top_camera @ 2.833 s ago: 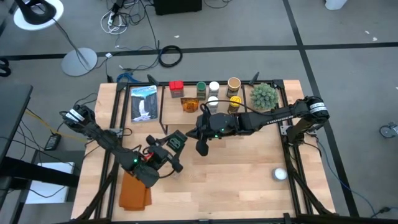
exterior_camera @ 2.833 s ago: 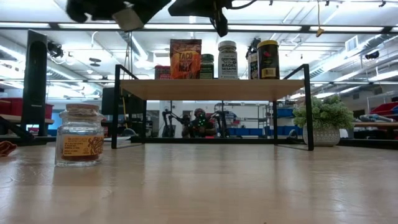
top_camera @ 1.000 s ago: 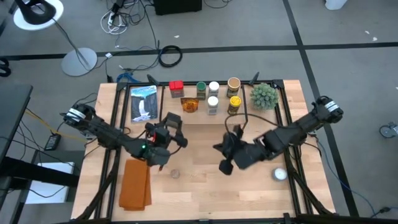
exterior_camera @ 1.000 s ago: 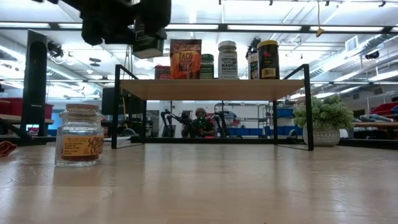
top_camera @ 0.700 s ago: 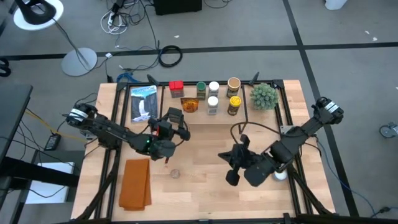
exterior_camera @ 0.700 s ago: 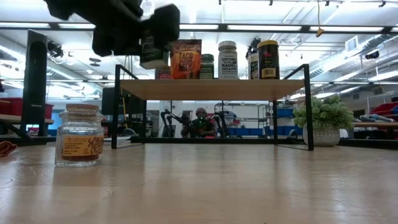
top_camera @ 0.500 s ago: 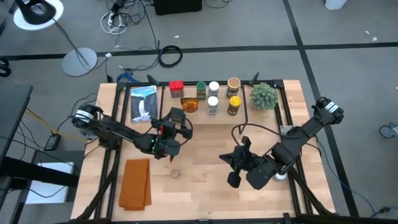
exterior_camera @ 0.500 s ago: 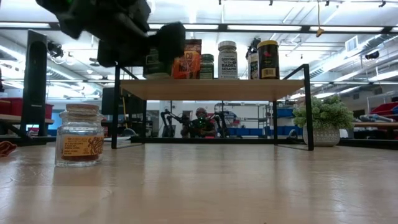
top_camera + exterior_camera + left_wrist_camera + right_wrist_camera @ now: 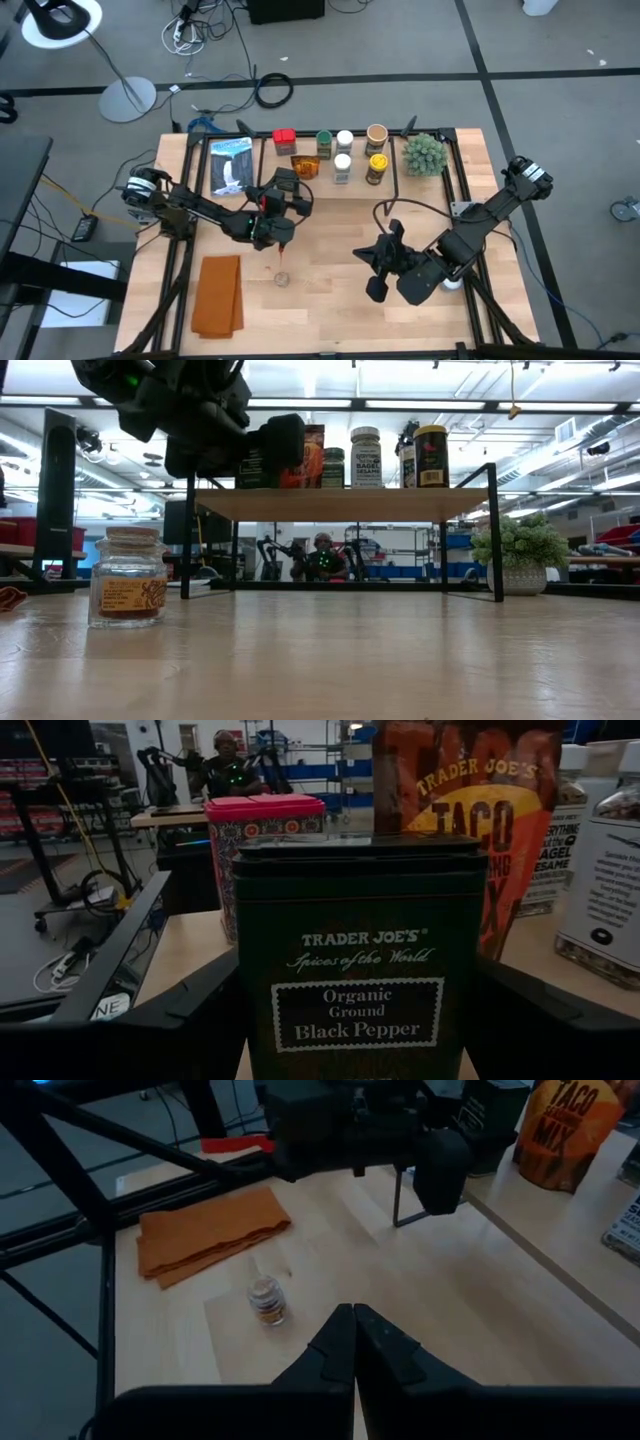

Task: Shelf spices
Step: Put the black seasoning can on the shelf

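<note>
My left gripper (image 9: 284, 194) is shut on a dark green black-pepper tin (image 9: 360, 960), held at the front left of the shelf (image 9: 352, 190) and level with its board (image 9: 340, 503). On the shelf stand a red tin (image 9: 283, 138), a taco-mix pouch (image 9: 305, 167) and several round-lidded jars (image 9: 343, 163). A small glass spice jar (image 9: 282, 279) stands upright on the table. My right gripper (image 9: 372, 291) hangs shut over the table's near right, touching nothing. My left gripper pinches the tin's two narrow sides, low down (image 9: 245, 1010), between its two fingers (image 9: 185, 1020). The fingers come level from the table's near left side. The tin stands upright, clear of the table; whether its bottom touches the shelf board I cannot tell.
An orange cloth (image 9: 218, 296) lies near the front left edge. A picture card (image 9: 231, 165) lies left of the shelf, and a green plant ball (image 9: 424, 155) stands to its right. A white round object (image 9: 452, 283) sits beside my right arm. Bare tabletop lies in front of the shelf.
My left gripper has carried the tin toward the shelf's front left, going toward the far edge and a little down, the tin staying upright. My right gripper has drawn back toward the table's near edge, then kept still, shut throughout.
</note>
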